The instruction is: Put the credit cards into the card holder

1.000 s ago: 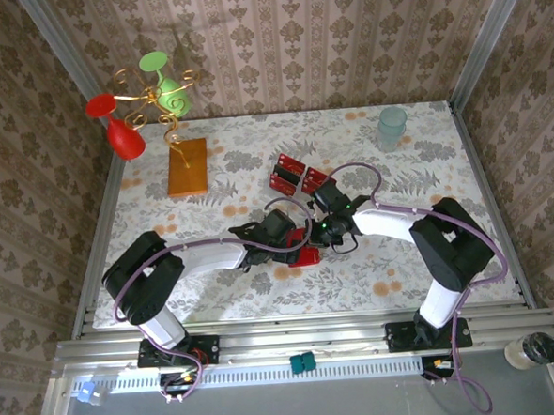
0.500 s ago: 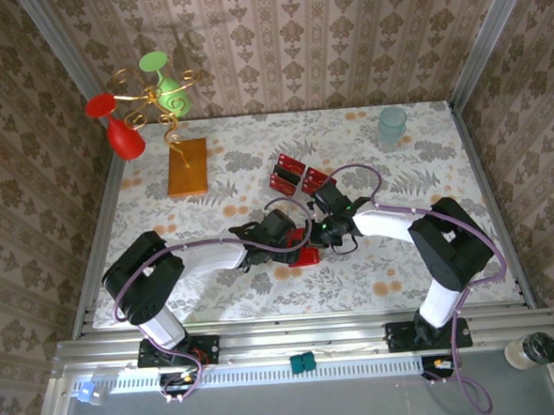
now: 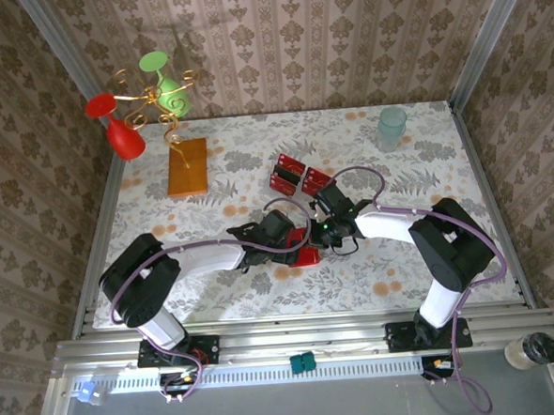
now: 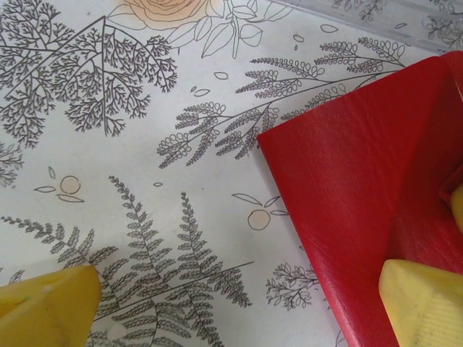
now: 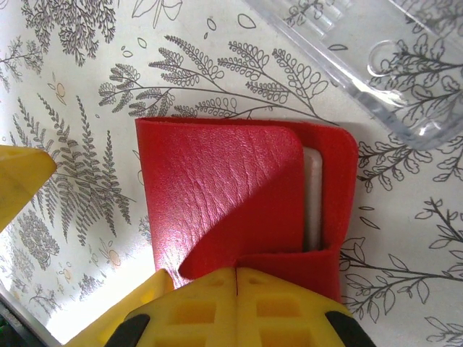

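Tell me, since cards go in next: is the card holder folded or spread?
Folded: in the right wrist view one red flap of the card holder curls over the other, a pale pocket strip showing.

Orange slab (image 3: 187, 167) back-L, red goblet (image 3: 117, 128), green goblet (image 3: 167, 90), gold stand (image 3: 171, 131), pale cup (image 3: 392, 125) back-R

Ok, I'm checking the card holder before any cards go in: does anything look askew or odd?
Yes: the card holder lies with its cover folded aslant, a pale pocket showing along one side, and the right pincer shut on its near edge. Nothing looks torn or spilled.
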Tool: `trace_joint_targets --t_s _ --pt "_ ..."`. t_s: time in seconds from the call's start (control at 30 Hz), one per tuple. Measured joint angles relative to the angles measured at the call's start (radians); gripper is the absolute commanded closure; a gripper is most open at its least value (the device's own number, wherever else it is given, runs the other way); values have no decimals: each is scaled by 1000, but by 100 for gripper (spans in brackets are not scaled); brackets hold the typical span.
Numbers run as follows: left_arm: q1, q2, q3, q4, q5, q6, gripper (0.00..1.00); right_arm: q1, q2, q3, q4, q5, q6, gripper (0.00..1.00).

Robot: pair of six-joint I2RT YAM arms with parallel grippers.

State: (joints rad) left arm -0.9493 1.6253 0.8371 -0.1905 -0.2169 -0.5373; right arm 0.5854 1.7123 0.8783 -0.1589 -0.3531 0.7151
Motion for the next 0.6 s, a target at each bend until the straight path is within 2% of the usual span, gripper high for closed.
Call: trace_joint_targets --t_s 0.3,0.6 --pt "23 -10 3 -7 11 22 0 0 -17 -28 37 0 17 100" --pt "19 18 2 13 24 22 0 0 -19 -6 2 1 17 100"
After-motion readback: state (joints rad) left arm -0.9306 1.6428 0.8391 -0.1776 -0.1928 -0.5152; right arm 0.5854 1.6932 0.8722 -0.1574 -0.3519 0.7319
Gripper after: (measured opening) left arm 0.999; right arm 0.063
